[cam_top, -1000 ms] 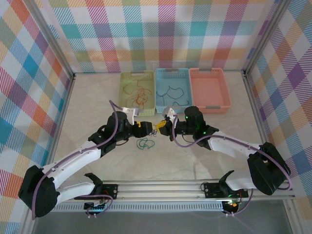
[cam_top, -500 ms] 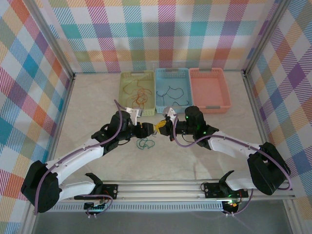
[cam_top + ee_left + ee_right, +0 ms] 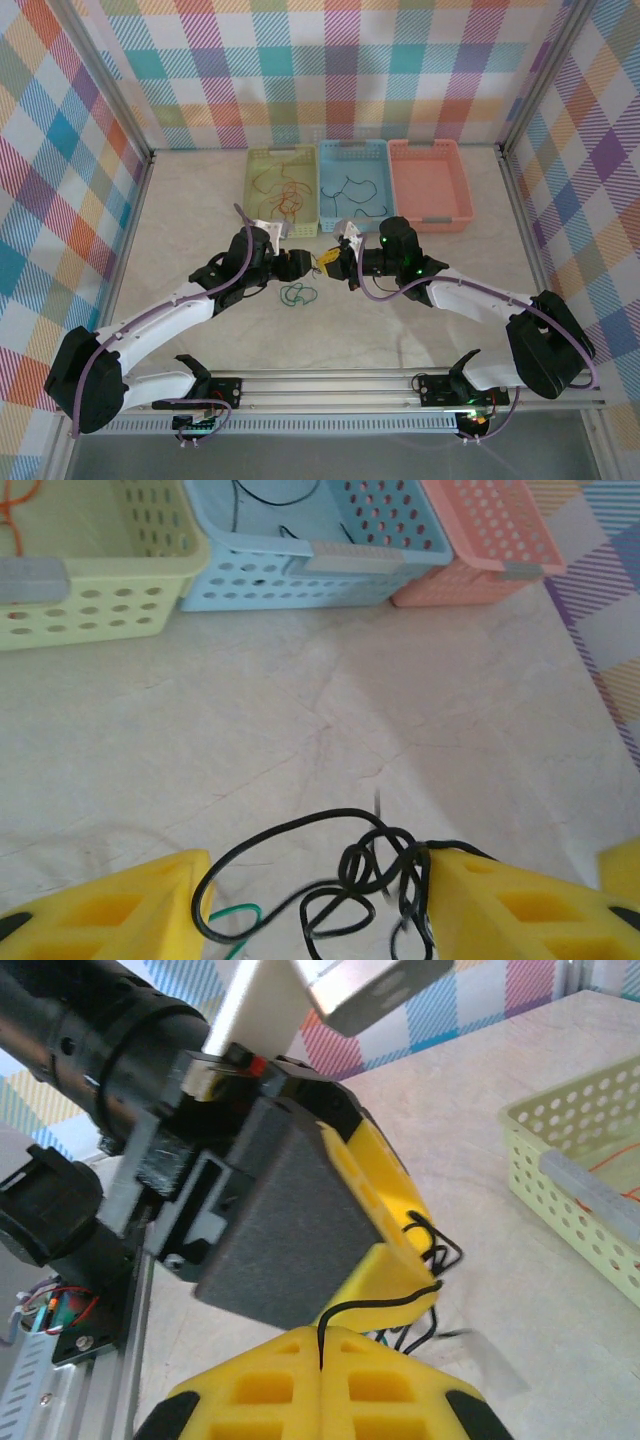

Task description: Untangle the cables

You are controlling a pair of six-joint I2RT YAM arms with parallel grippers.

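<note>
At the far left of the row, the yellow-green basket (image 3: 282, 152) at the back of the surface (image 3: 190, 220) holds loose orange-brown cables (image 3: 288, 195). In front of it the left pincer (image 3: 302, 266) is released. Its jaws stand apart on either side of a black tangle (image 3: 355, 870), and one finger seems to touch the knot. A green cable (image 3: 295, 294) lies curled on the surface just in front of the two pincers, outside every basket. The right pincer (image 3: 322, 1338) is clenched on a strand of the same black tangle. Behind it, the blue basket (image 3: 352, 146) holds separate black cables (image 3: 350, 188), and the salmon basket (image 3: 428, 145) stands furthest right. I judge the task well along. Orange-brown and some black cables look sorted, but this knot has yet to be pulled apart and the green cable has yet to be put away.
</note>
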